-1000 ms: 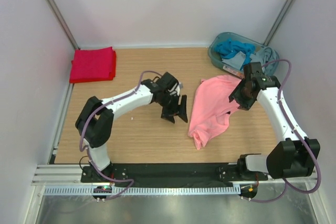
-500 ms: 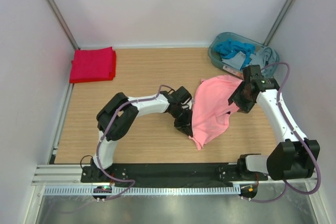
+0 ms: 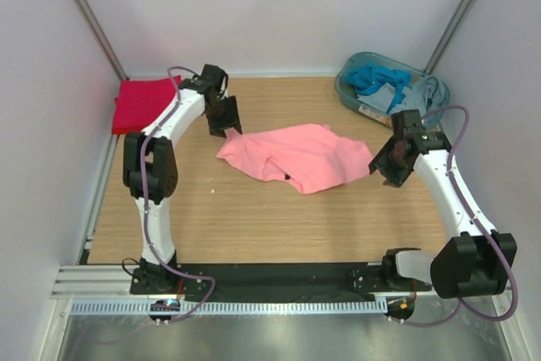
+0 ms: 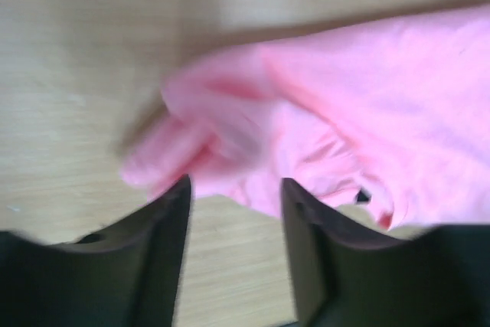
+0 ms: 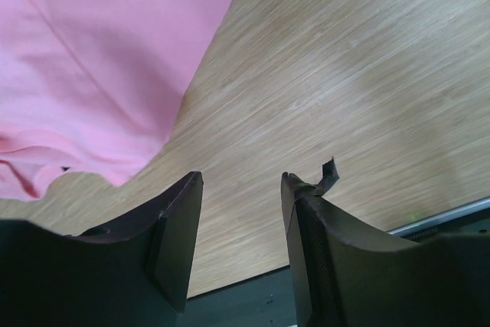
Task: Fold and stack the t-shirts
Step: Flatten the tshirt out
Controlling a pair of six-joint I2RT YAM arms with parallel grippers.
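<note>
The salmon-pink t-shirt (image 3: 296, 154) lies crumpled and stretched left to right across the middle of the table, its small dark neck label (image 3: 288, 177) near the front edge. The bright red t-shirt (image 3: 145, 104) lies folded at the back left corner. My left gripper (image 3: 226, 123) is open at the pink shirt's left end. In the left wrist view the shirt (image 4: 344, 105) bunches just past my gripper (image 4: 236, 185), with bare wood between the jaws. My right gripper (image 3: 385, 163) is open and empty beside the shirt's right edge, over bare wood (image 5: 241, 181). The pink cloth (image 5: 99, 59) lies up and left of it.
A grey-green bin (image 3: 348, 90) with blue and grey cloths (image 3: 376, 78) stands at the back right corner. White walls close in the table on three sides. Bare wooden table (image 3: 254, 217) lies in front of the pink shirt.
My left arm swung from the front middle to the back left, pulling the pink shirt's end along, so the shirt now lies spread sideways. My right gripper shifted slightly toward the front.
</note>
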